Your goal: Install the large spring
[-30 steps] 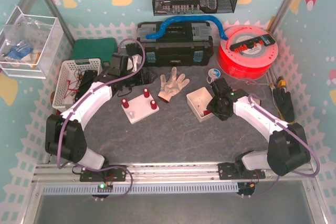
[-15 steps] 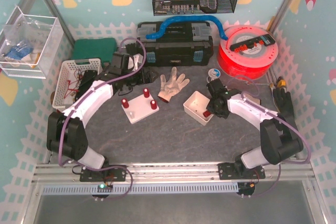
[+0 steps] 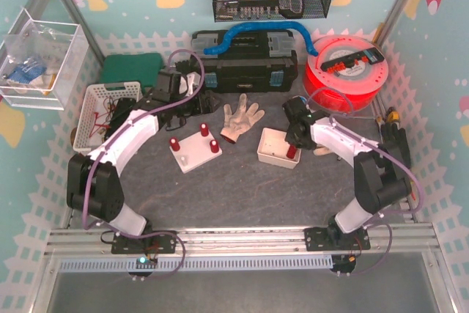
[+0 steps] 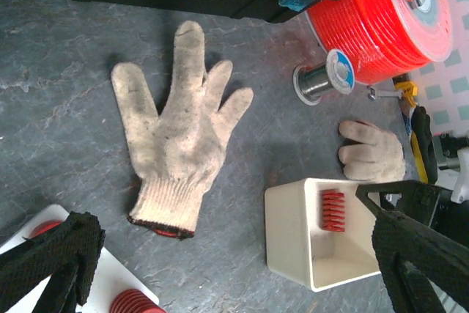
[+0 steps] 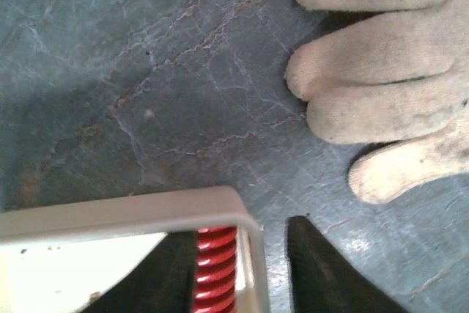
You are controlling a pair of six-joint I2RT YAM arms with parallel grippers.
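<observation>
A red spring (image 5: 216, 265) lies inside a small white box (image 5: 132, 214), against its wall. My right gripper (image 5: 238, 269) is open and straddles that wall: one finger is inside beside the spring, the other outside on the mat. The top view shows this gripper (image 3: 293, 141), the box (image 3: 272, 146) and the spring (image 3: 292, 153). The left wrist view also shows the box (image 4: 289, 232) and the spring (image 4: 332, 210). The white base plate (image 3: 192, 157) carries red springs on posts. My left gripper (image 3: 194, 100) is open and empty behind it, its jaws wide apart (image 4: 234, 232).
A worn glove (image 3: 240, 119) lies between the plate and the box, and a second glove (image 5: 388, 86) lies just right of the box. A black toolbox (image 3: 245, 64), a red filament spool (image 3: 344, 71), a solder reel (image 4: 322, 78) and a white basket (image 3: 106, 111) ring the mat.
My right gripper has moved back, and the white box has turned. The left arm has barely moved.
</observation>
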